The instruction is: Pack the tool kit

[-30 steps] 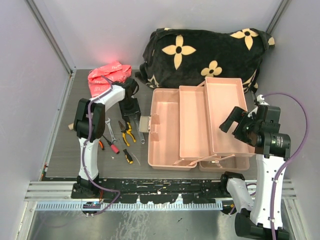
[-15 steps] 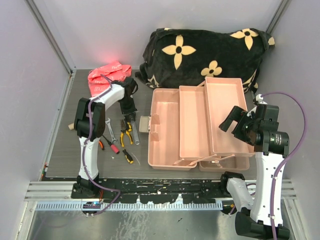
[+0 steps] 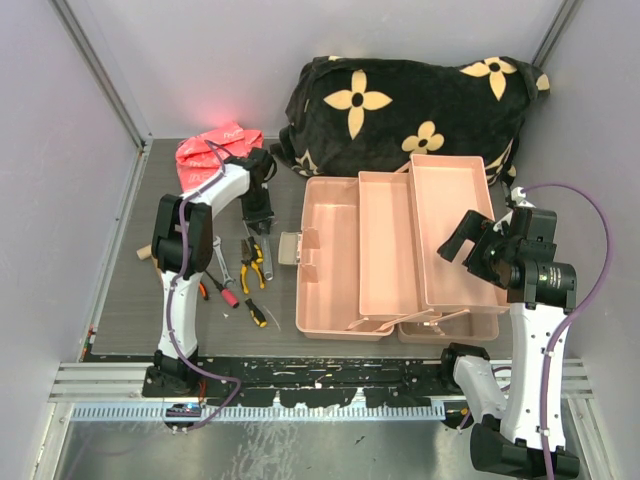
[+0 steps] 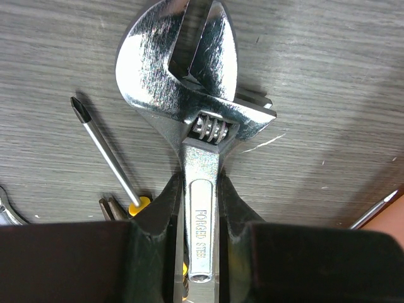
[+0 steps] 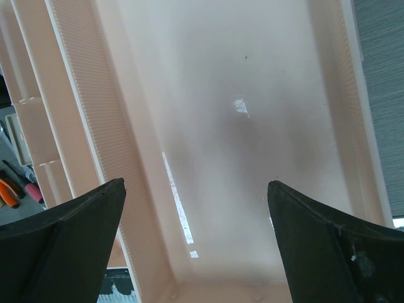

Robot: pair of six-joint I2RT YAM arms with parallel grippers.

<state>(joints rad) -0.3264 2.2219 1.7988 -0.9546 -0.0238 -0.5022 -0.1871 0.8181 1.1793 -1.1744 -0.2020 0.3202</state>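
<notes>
The pink tool box (image 3: 330, 260) lies open mid-table with its trays (image 3: 450, 230) folded out to the right. My left gripper (image 3: 258, 212) is down at the table left of the box. Its fingers (image 4: 158, 211) press on both sides of the handle of a steel adjustable wrench (image 4: 189, 95), whose head points away over the grey table. My left gripper (image 4: 202, 208) is shut on it. My right gripper (image 3: 470, 250) hangs open and empty over the right tray (image 5: 240, 126), its fingertips (image 5: 88, 208) wide apart.
Loose tools lie left of the box: yellow-handled pliers (image 3: 257, 268), a red-handled screwdriver (image 3: 222, 290), a yellow-black screwdriver (image 3: 256, 312), a small spanner (image 3: 219, 258). A Phillips shaft (image 4: 104, 151) lies beside the wrench. A red bag (image 3: 212, 150) and a black flowered blanket (image 3: 410, 105) lie at the back.
My left gripper has slid a little toward the back of the table, taking the wrench with it. The right arm has barely moved.
</notes>
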